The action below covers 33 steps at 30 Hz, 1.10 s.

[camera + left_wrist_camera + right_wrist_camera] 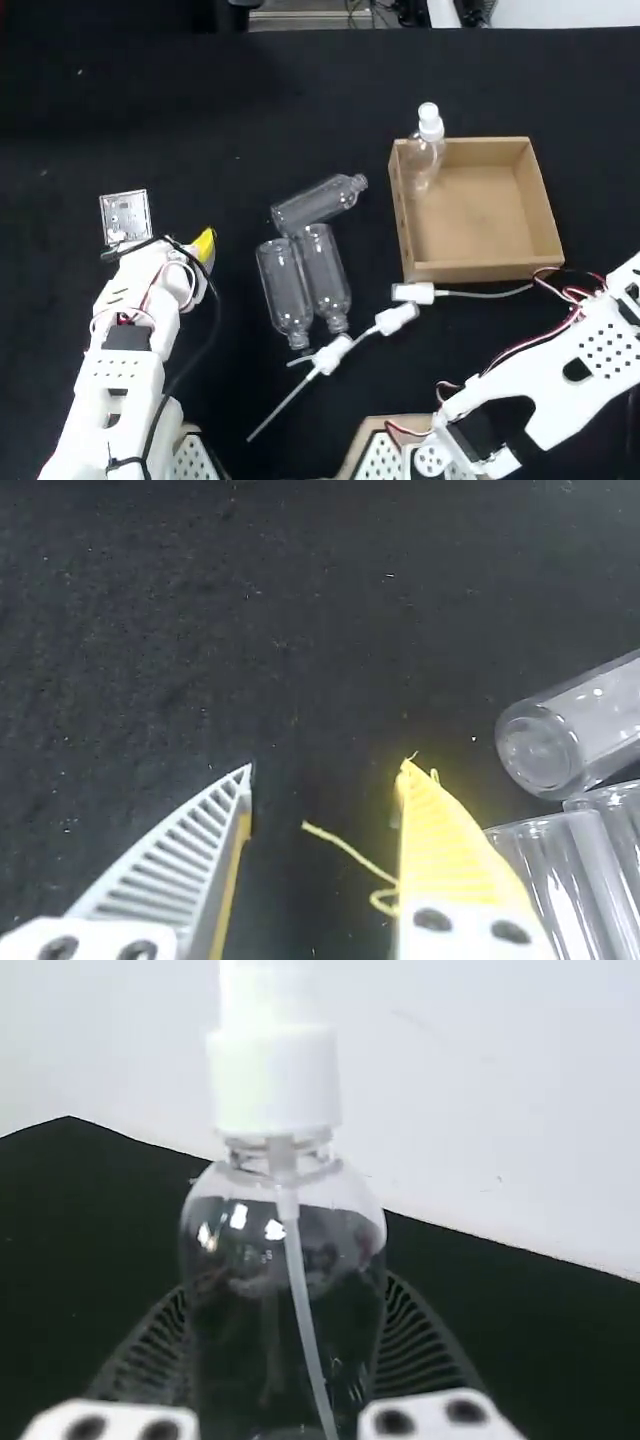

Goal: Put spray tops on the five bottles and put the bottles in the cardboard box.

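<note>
Capped bottle (282, 1222) upright, gripped inside the right pincer (288, 1290)

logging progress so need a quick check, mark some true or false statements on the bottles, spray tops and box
Three clear plastic bottles lie capless on the black table. True.
The brown cardboard box holds three bottles. False: one capped bottle stands at one corner.
The left gripper is open and empty. True.
The right gripper is empty. False: it grips a clear bottle with a white spray top.
</note>
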Available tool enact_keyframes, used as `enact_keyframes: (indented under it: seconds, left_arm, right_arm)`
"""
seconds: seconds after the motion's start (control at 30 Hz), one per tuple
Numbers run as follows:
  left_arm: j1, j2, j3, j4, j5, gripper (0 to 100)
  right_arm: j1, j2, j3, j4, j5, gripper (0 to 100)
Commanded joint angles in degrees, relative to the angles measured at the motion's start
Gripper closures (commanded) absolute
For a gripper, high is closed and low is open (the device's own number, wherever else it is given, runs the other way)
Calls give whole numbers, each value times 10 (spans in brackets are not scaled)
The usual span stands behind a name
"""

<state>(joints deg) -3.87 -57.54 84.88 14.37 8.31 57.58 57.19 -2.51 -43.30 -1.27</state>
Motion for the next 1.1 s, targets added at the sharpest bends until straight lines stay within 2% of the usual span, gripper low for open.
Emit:
enact_keyframes:
  seconds: [0.0,0.17,0.53,0.77,1.07]
  left_arm:
    - [-4,-5,-7,-11,5,787]
    - [-4,-5,-7,-11,5,787]
    - [-3,-6,-7,-12,5,787]
    - [-5,-6,-7,-12,5,787]
    - [-4,-6,-7,-12,5,787]
  right_arm:
    - [5,-8,-26,-10,4,944]
    - [4,-7,-24,-9,4,821]
    - [3,-9,-24,-9,11,815]
    - [-12,-8,-23,-8,48,698]
    - [-13,-15,-24,-8,47,690]
